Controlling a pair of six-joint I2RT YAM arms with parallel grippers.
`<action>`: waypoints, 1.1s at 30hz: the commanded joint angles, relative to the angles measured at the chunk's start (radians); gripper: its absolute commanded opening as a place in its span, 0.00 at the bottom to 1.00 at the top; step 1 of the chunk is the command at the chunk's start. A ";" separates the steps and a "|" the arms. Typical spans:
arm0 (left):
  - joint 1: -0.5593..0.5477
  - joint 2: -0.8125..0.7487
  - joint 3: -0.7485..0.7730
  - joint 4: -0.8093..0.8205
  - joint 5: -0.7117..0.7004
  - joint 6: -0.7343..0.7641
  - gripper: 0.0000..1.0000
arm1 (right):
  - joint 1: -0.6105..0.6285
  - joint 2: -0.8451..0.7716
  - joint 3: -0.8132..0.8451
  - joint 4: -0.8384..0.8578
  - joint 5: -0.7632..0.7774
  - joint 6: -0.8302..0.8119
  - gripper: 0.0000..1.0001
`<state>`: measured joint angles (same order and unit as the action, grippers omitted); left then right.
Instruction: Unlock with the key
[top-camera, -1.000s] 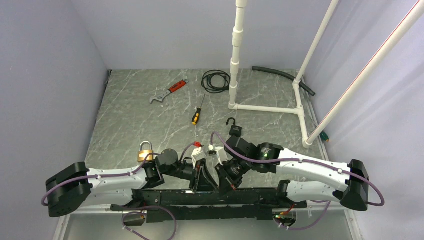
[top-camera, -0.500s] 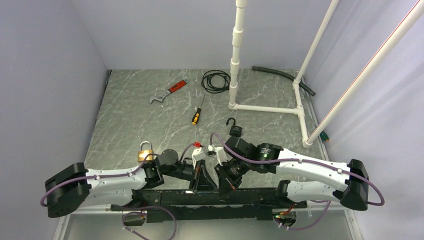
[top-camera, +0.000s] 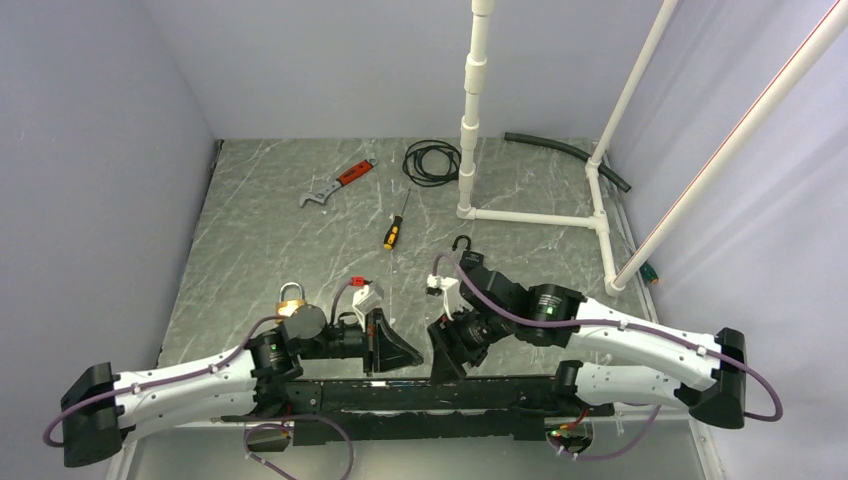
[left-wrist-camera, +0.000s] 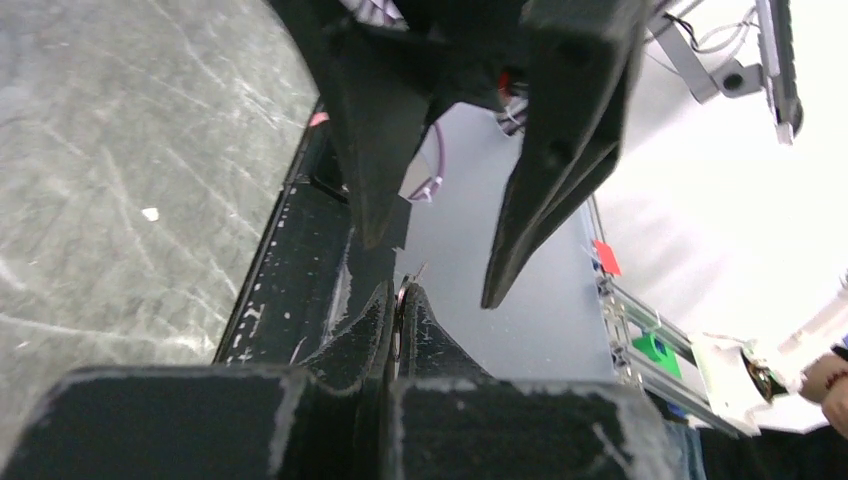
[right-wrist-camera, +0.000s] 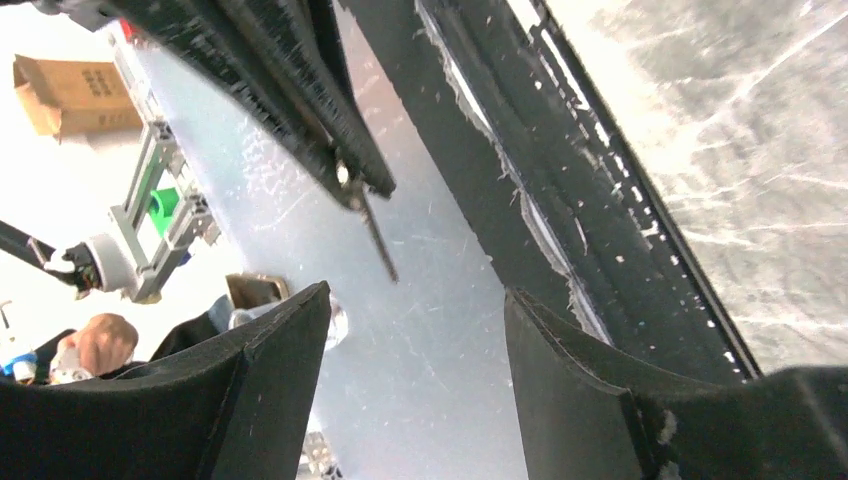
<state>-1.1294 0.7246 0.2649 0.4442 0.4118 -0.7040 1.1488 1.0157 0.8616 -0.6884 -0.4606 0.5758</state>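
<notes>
Left wrist view: the left gripper (left-wrist-camera: 398, 300) has its jaws pressed together, with a thin metal edge pinched between the tips. In the right wrist view this item reads as the key (right-wrist-camera: 375, 235). Its narrow blade projects from the tip of the left gripper's closed fingers and hangs in the air above the near edge of the rig. The right gripper (right-wrist-camera: 417, 295) faces it from just beside. Its fingers (right-wrist-camera: 270, 380) stand well apart, nothing lies between them, and neither touches the key.

Seen from above, both grippers meet over the black base rail (top-camera: 420, 395) at the near edge of the table (top-camera: 260, 240).

- Brass padlock (top-camera: 288, 309): lies on the table just beyond the left arm, on the left side. Its shackle is seated in the body. The lower part of the body is partly covered by the arm joint.
- Black padlock (top-camera: 473, 262): lies to the right, just beyond the right arm and partly behind its cable. Its shackle stands up like a hook.
- Screwdriver (top-camera: 396, 228): lies near mid-table, farther back.
- Wrench (top-camera: 338, 183): red-handled, lies farther back and to the left.
- Cable (top-camera: 432, 162): black, coiled, lies near the far edge.
- Pipe frame (top-camera: 468, 130): white, stands at the far right, beside the cable.
- Hose (top-camera: 565, 152): black, lies behind the frame.
</notes>
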 joint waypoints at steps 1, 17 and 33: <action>-0.003 -0.102 0.018 -0.214 -0.176 -0.020 0.00 | -0.004 -0.053 0.069 -0.022 0.160 -0.003 0.67; -0.003 -0.200 0.534 -1.316 -0.975 -0.147 0.00 | -0.002 0.289 0.298 -0.019 0.854 0.232 0.69; -0.003 -0.284 0.905 -1.961 -1.422 -0.419 0.00 | 0.012 0.932 0.637 0.622 0.285 0.186 0.67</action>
<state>-1.1294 0.5175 1.1709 -1.4361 -0.9176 -1.0798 1.1549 1.8439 1.4052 -0.3790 0.0910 0.7921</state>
